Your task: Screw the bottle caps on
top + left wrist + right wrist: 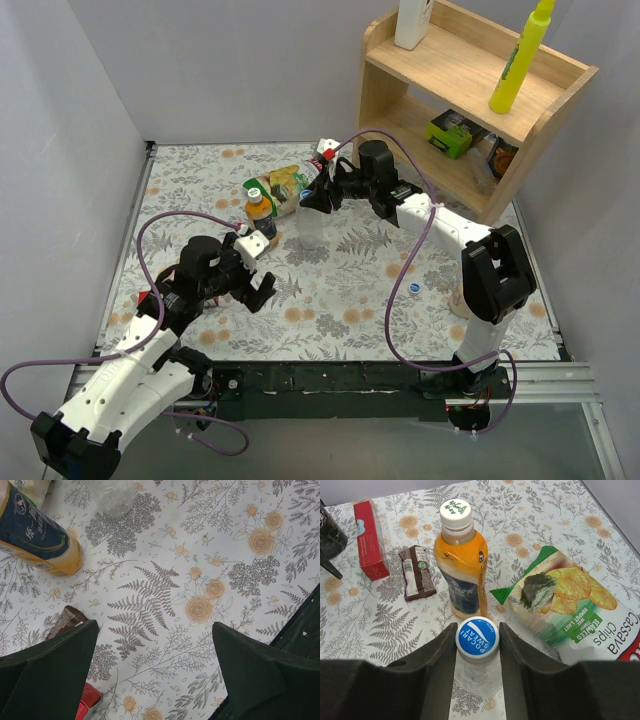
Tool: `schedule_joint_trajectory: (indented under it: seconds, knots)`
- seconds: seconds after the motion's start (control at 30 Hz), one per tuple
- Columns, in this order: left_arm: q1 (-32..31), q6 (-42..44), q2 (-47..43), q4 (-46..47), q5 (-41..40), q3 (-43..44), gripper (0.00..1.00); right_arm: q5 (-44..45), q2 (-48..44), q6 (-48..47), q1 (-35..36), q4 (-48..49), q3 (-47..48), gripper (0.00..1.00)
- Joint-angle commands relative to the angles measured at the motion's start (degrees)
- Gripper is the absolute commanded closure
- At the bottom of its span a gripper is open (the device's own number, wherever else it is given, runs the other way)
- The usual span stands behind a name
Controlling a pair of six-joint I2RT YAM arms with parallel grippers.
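Observation:
My right gripper (477, 626) is partly open around a blue bottle cap (477, 637) marked in white, which sits on the neck of a clear bottle (477, 675) standing upright. From above, that right gripper (318, 200) hangs over the clear bottle (311, 232). Just left of it stands the orange-liquid bottle (461, 565) with a whitish-green cap (455, 510) on top. A second blue cap (415, 288) lies loose on the table to the right. My left gripper (258, 292) is open and empty above the cloth (155, 630), near the orange bottle's base (37, 540).
A chips bag (570, 605) lies behind the bottles. A brown wrapper (417, 572) and a red box (370, 540) lie to their left. A wooden shelf (470, 100) at the back right holds a cream bottle (412, 20) and a tall yellow bottle (520, 60).

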Motion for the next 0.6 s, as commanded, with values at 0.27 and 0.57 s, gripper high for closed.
schedule_joint_trajectory:
  seconds: [0.27, 0.57]
  knots:
    - [0.6, 0.8, 0.4, 1.0, 2.4, -0.9, 0.02, 0.5, 0.7, -0.4, -0.1, 2.5, -0.8, 0.48]
    - [0.9, 1.2, 0.5, 1.1, 3.5, -1.5, 0.02, -0.5, -0.6, -0.5, -0.1, -1.3, 2.4, 0.10]
